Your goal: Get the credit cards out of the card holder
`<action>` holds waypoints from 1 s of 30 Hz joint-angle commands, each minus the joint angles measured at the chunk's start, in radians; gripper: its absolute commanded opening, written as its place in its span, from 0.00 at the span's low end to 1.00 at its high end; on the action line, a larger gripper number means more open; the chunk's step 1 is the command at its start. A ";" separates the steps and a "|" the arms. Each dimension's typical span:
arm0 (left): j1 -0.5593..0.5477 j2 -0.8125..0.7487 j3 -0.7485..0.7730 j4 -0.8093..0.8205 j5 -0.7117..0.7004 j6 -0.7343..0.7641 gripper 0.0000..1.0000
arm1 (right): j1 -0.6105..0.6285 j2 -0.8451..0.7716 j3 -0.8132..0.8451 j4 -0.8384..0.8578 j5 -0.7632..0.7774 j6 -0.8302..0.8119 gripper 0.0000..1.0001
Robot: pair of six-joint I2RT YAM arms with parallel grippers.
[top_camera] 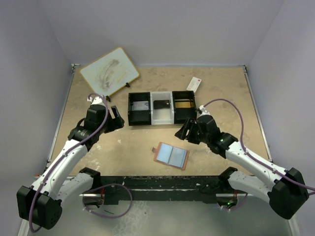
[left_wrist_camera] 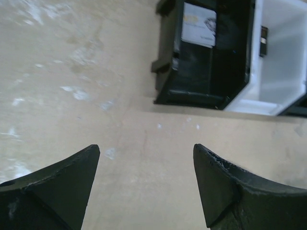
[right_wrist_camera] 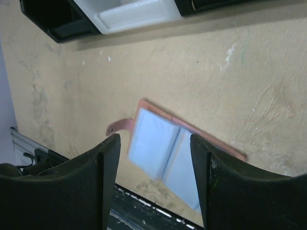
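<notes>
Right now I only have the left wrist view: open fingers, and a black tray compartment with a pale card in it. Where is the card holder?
Observer: The card holder lies open, bluish pockets up, on the near side of the tray, toward the right arm.
Operator: Is anything gripping it?
Observer: No. The right gripper hangs open and empty, and the holder shows between its fingers in its wrist view.
Operator: Are there cards in parts of the tray I can't see?
Observer: The tray's right black compartment holds a gold-coloured card.
</notes>
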 commanded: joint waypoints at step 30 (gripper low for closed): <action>-0.544 0.275 -0.186 0.396 0.206 -0.285 0.65 | 0.138 0.021 -0.211 0.057 -0.036 0.254 0.56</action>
